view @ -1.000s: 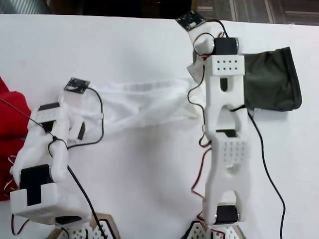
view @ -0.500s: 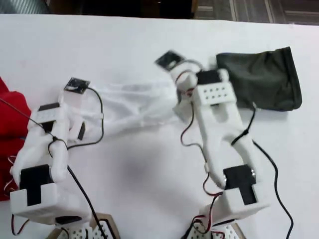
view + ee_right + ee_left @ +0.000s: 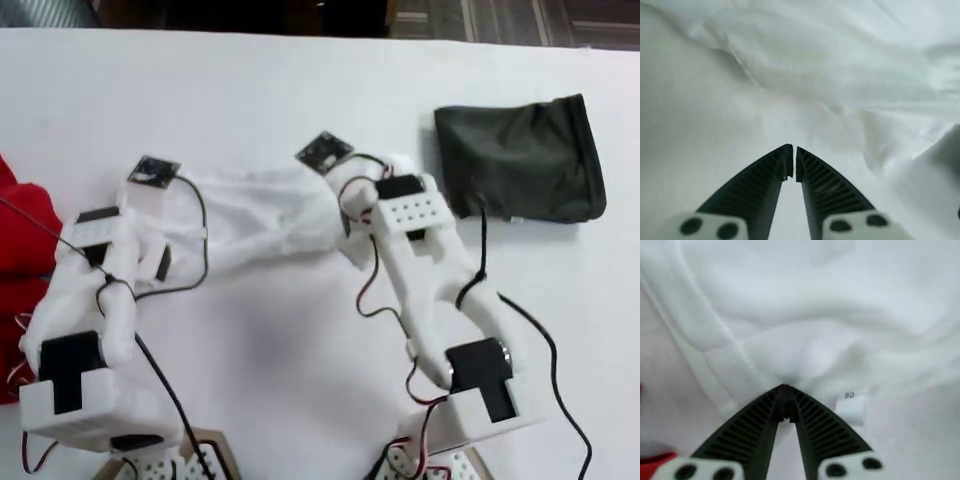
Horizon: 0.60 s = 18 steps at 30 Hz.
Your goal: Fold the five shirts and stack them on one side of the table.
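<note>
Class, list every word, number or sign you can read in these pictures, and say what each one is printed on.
"80": on the small white tag at the edge of the white shirt, in the left wrist view.
Nothing else can be read: the dark folded shirt, the red garment and the table show no legible print.
</note>
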{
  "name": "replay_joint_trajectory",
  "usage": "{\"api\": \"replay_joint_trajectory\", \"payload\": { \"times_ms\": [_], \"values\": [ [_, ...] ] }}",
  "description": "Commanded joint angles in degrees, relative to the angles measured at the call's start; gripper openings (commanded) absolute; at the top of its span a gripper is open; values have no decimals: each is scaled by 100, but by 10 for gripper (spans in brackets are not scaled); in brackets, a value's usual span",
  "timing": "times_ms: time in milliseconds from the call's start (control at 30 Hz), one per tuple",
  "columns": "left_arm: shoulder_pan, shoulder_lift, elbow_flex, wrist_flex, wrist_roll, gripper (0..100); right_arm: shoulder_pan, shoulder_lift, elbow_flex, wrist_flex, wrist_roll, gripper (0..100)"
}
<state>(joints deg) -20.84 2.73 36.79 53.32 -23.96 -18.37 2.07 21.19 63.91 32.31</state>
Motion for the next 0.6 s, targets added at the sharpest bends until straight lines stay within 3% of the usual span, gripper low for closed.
{"api": "replay_joint_trajectory", "payload": {
  "times_ms": [0, 267, 567],
  "values": [
    [-62, -53, 13, -53, 70, 27, -48, -347, 281, -541, -44, 20],
    [-62, -53, 13, -53, 70, 27, -207, -277, 844, -1666, -44, 20],
    [-62, -53, 22, -53, 70, 27, -549, 453, 712, -2079, -44, 20]
  ]
}}
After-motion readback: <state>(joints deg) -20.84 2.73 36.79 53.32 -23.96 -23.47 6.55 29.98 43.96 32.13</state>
